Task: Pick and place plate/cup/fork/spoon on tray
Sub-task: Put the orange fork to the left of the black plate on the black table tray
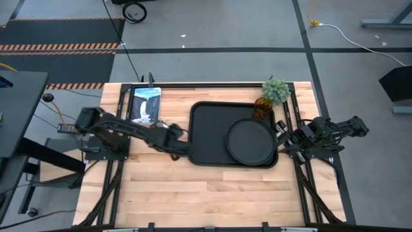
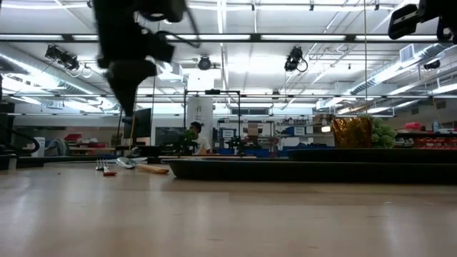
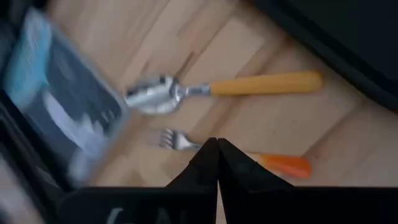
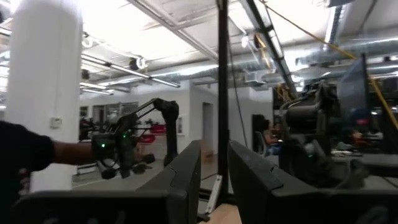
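Table: pale wood-plank tabletop (image 1: 212, 193).
Tray: large black rectangular tray (image 1: 206, 132) carrying round matte black plate (image 1: 251, 142).
Left gripper (image 3: 216, 146): jaws pressed together, above orange-handled metal fork (image 3: 283, 164).
Right gripper (image 4: 214, 163): jaws spread, empty.

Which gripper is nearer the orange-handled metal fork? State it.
Left. The left gripper hangs shut right above the orange-handled metal fork on the wooden table, left of the tray. The right gripper waits open past the black rectangular tray, at its opposite side.
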Available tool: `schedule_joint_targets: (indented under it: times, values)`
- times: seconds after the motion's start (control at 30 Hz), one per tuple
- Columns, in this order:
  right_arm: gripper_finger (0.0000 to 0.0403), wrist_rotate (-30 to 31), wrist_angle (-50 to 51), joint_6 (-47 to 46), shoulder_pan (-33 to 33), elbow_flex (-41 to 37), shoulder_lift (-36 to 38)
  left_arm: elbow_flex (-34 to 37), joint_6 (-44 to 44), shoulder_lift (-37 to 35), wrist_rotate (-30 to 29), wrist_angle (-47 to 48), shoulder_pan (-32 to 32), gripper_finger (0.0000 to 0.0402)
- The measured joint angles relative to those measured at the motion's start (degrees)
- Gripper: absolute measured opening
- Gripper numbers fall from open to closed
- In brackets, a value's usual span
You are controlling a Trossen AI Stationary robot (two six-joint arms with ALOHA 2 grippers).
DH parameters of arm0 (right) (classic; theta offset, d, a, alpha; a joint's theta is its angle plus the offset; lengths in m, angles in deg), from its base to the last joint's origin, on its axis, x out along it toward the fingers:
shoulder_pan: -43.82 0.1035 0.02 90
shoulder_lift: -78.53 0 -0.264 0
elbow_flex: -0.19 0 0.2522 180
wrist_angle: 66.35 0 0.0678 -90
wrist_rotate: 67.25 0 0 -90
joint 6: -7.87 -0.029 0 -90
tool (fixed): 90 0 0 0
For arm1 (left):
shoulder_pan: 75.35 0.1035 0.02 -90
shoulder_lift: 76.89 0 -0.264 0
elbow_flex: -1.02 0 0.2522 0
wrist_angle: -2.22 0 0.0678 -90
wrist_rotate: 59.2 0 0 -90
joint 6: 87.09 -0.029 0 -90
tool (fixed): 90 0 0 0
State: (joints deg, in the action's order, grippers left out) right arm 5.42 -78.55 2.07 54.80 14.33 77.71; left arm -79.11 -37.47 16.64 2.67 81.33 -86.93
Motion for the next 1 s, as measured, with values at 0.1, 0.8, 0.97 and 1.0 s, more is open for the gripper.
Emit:
schedule_joint_targets:
  times: [0.1,0.8,0.97,1.0]
  values:
    - [0.0088,1.0,0.2,0.0,0.0,0.0,0.0,8.1,14.4,-4.6,2.1,-4.7,-0.3,0.0005]
    - [0.0088,1.4,3.9,2.5,0.0,0.0,0.0,23.3,49.4,-7.6,5.0,-19.6,4.4,0.0183]
    - [0.0088,1.4,4.3,2.4,0.0,0.0,-0.1,23.3,46.9,-5.1,5.0,-22.2,6.1,0.0188]
    - [0.0088,1.3,4.4,2.4,0.0,0.0,-0.2,23.3,46.3,-4.3,5.3,-22.2,6.4,0.0186]
